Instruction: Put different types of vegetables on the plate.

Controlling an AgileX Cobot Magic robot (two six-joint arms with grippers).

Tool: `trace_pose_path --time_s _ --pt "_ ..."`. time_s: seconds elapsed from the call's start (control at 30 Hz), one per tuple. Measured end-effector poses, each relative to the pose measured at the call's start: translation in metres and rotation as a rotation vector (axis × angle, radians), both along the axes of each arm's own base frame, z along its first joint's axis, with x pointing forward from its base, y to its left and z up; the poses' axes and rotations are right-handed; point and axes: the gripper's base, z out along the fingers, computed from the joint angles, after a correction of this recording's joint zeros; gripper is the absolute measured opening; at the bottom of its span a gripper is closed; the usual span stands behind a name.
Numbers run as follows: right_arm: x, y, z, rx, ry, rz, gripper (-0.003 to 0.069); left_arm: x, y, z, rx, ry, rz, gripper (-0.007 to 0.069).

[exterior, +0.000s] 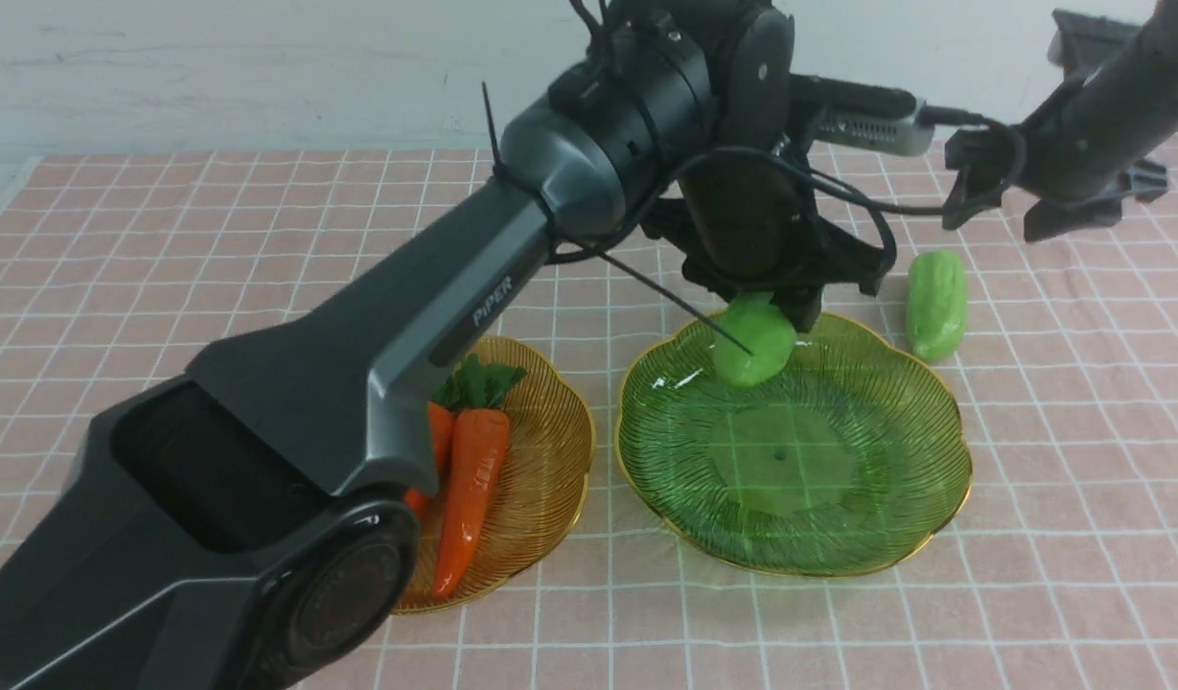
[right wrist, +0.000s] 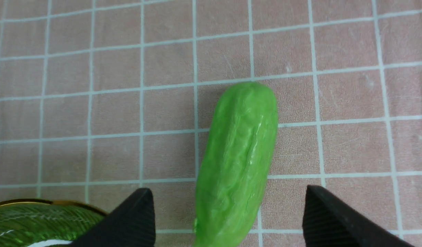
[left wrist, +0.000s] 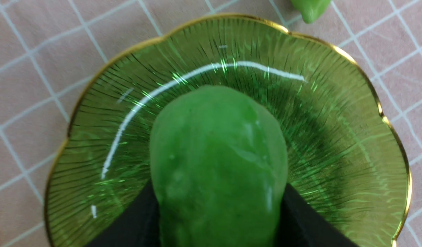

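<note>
held gourd (exterior: pixel 753 343), over plate (exterior: pixel 959 436), near far rim

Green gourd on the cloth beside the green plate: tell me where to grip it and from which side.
Grip the gourd at mid-length, from above, jaws across its narrow width. It lies flat on the checked cloth, elongated, both sides free; the open right gripper has a finger to each side.

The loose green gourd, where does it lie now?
Front view: the loose green gourd lies on the checked cloth, just right of the green plate, below the open right gripper.
</note>
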Motion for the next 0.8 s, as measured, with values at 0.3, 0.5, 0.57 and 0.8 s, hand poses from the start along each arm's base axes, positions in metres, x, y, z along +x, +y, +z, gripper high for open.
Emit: trace_pose_path --time_s 0.3,0.5,0.57,0.8 --pt "0.015 0.004 -0.068 0.060 0.105 -0.023 0.0554 0.006 -0.011 -0.049 0.056 0.077 -0.008 0.0374" --pt "0.019 0.009 -0.083 0.122 0.121 -0.043 0.0420 0.006 -0.011 -0.049 0.054 0.078 -0.007 0.0477" --pt "0.019 0.008 -0.082 0.121 0.114 -0.045 0.0416 0.005 -0.010 -0.044 0.046 0.073 -0.001 0.0469" --pt "0.010 -0.010 -0.003 0.087 0.046 -0.026 0.0420 -0.006 0.000 0.011 -0.010 -0.018 -0.006 0.0105"
